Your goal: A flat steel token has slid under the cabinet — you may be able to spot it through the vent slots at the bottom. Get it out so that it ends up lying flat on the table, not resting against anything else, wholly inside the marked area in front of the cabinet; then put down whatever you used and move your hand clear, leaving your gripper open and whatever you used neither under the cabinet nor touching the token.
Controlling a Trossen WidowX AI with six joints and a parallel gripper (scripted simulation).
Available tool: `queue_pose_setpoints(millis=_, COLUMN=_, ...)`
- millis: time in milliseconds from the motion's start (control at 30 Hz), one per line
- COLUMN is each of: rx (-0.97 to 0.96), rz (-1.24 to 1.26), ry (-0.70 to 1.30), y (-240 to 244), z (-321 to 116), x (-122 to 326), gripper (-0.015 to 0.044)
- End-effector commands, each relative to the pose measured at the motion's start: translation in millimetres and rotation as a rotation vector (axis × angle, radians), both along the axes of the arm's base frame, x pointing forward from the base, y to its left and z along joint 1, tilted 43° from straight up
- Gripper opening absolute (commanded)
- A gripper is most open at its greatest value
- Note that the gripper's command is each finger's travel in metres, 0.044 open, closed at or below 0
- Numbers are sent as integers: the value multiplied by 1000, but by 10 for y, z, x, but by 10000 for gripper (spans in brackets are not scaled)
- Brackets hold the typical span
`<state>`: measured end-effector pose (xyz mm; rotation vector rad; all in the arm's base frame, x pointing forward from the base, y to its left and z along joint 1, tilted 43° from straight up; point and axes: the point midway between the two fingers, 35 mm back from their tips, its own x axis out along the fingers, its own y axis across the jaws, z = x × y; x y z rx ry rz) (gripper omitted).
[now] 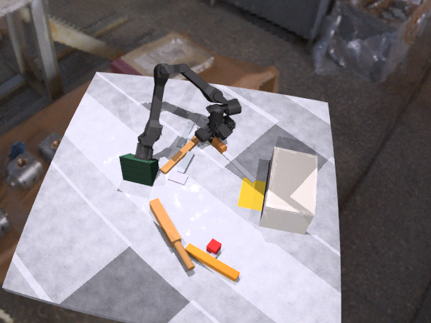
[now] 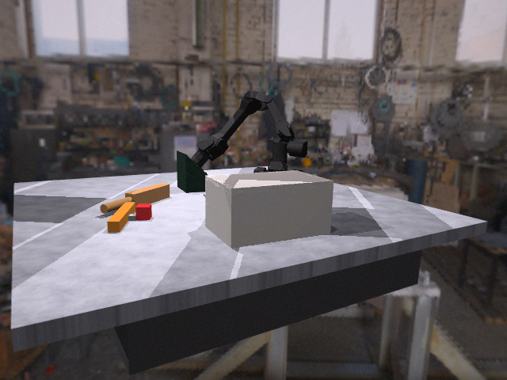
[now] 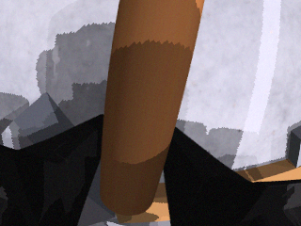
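Note:
My gripper (image 1: 211, 138) (image 3: 135, 127) is shut on the orange handle (image 1: 219, 145) (image 3: 148, 89) of a tool with a long thin grey blade (image 1: 238, 168). The blade points at the cabinet (image 1: 293, 173) (image 2: 282, 212), its tip over the back edge of the yellow marked area (image 1: 248, 200), short of the cabinet's front. Whether the blade touches the table is unclear. The yellow area lies right before the cabinet's front. The steel token is not visible in any view; the vent slots cannot be made out. In the exterior view the fingers are hidden behind the cabinet.
An orange bar (image 1: 177, 157) lies beside the gripper, near grey strips (image 1: 186, 163) and a pale flat plate (image 1: 178, 178). A thick orange paddle (image 1: 165, 222) (image 2: 148, 193), an orange block (image 1: 213, 262) (image 2: 119, 218) and a red cube (image 1: 213, 245) (image 2: 143, 211) lie towards the top camera.

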<state>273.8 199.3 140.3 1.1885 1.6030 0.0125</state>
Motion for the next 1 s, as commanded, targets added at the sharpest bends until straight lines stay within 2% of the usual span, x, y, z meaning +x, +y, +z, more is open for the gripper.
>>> queue_pose_setpoints(millis=0, rx=11, rz=-1, ry=-13, y=22, z=59, x=33, gripper=0)
queue_pose_setpoints(millis=967, rx=0, rz=75, ry=-84, y=-73, z=-20, x=137, gripper=0)
